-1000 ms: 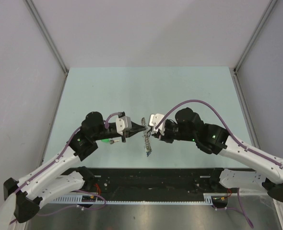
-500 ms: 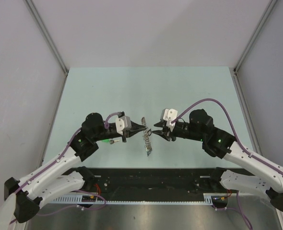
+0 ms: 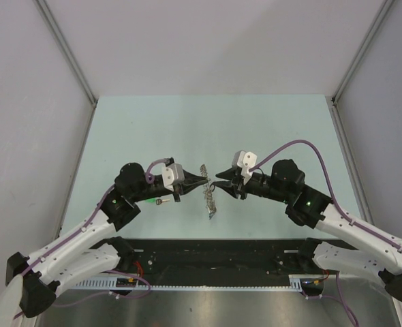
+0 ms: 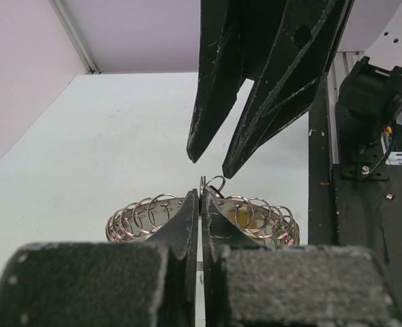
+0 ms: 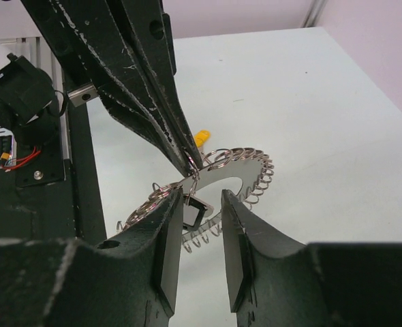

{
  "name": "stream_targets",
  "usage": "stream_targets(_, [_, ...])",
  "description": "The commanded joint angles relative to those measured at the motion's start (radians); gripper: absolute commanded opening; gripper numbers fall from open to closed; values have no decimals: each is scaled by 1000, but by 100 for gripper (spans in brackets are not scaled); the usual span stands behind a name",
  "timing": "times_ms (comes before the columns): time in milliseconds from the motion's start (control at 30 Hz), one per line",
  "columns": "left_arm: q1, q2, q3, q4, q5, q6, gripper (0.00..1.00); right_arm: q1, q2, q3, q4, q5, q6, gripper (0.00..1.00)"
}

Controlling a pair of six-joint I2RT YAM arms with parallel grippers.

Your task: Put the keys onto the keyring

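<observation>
1. Grey walls enclose a pale green table (image 3: pixel 187 129); two arms meet tip to tip above its near middle.
2. Left gripper (image 4: pixel 201 196) has its jaws pressed together on one wire loop of the keyring (image 5: pixel 252 172), a flat disc rimmed with many small loops. The disc hangs tilted from that pinch. Its lower edge is clear of the table.
3. Right gripper (image 5: pixel 201 203) faces it with jaws parted and nothing held, its tips just beside the pinched loop and apart from it.
4. One yellow key (image 5: pixel 201 138) lies flat on the table behind the keyring, below the left gripper. A silver key by a green tag also lies on the table, at the left gripper's near side.
5. A small dark-and-white piece hangs at the disc's near rim, and it is unclear whether it is a key already threaded.
6. Judged step: the right gripper needs a key before threading. It would do well to back off without brushing the loops, then descend on the yellow key and pinch it so its hole stays uncovered.
7. Steadiness matters on the left: the loops look thin and springy, so a sideways nudge could twist the disc in the pinch.
</observation>
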Motion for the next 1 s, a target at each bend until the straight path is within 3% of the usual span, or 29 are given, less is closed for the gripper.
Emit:
stream_targets(0, [3, -33, -8, 119, -15, -41, 0, -4, -14, -3, 79, 19, 33, 31])
stream_targets(433, [3, -40, -31, 185, -44, -91, 0, -4, -3, -21, 87, 8, 64, 28])
stream_targets(967, [3, -39, -34, 195, -53, -103, 0, 8, 8, -26, 117, 20, 64, 41])
